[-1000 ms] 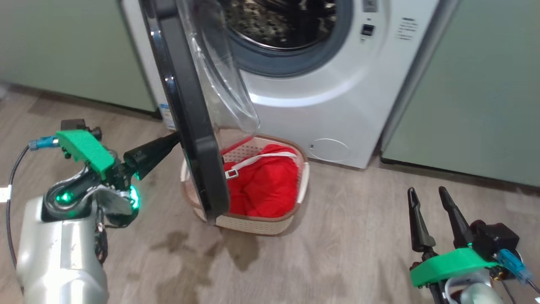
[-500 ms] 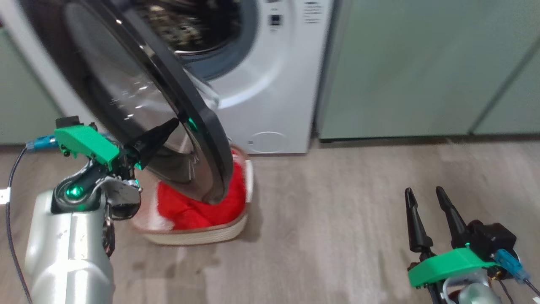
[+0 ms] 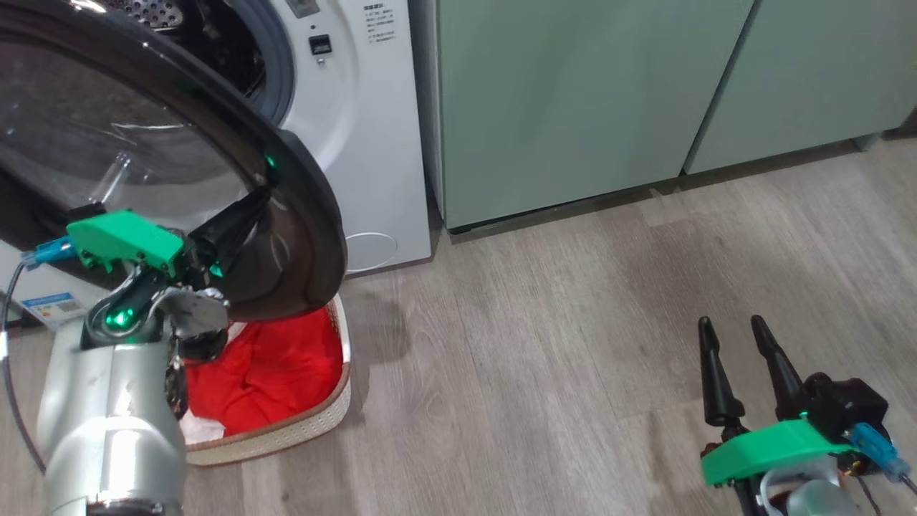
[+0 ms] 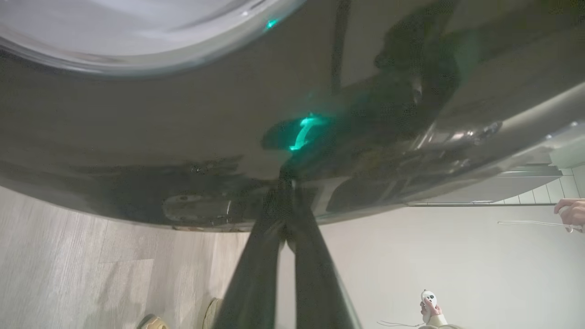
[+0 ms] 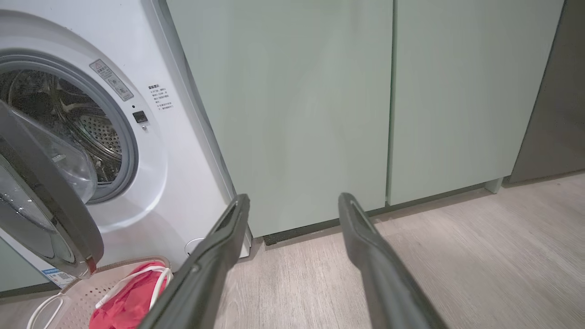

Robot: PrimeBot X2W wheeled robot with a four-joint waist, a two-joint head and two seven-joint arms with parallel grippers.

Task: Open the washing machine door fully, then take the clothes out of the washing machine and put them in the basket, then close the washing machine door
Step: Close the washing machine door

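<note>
The white washing machine [image 3: 358, 129] [image 5: 173, 183] stands at the upper left. Its washing machine door [image 3: 308, 186] [image 5: 50, 196], black-rimmed with a clear glass bowl, stands partly open and hangs over the basket. My left gripper [image 3: 265, 192] [image 4: 285, 176] is shut, its tips pressed against the door's glossy outer rim. The red clothes [image 3: 279, 365] [image 5: 128, 301] lie in the cream basket [image 3: 315, 416] [image 5: 77, 292] on the floor below the door. My right gripper [image 3: 732, 322] [image 5: 294, 198] is open and holds nothing, low at the right, far from the machine.
Pale green cabinets [image 3: 559, 100] [image 5: 311, 114] run along the wall right of the machine. Wooden floor [image 3: 573, 344] spreads between the basket and my right gripper. In the left wrist view a person's hand [image 4: 569, 212] shows at the right edge, another hand [image 4: 429, 306] holding a white controller.
The head camera has turned, shifting the whole picture left. The door has swung from edge-on toward the machine with my shut left gripper against its outer face. The right gripper stays open.
</note>
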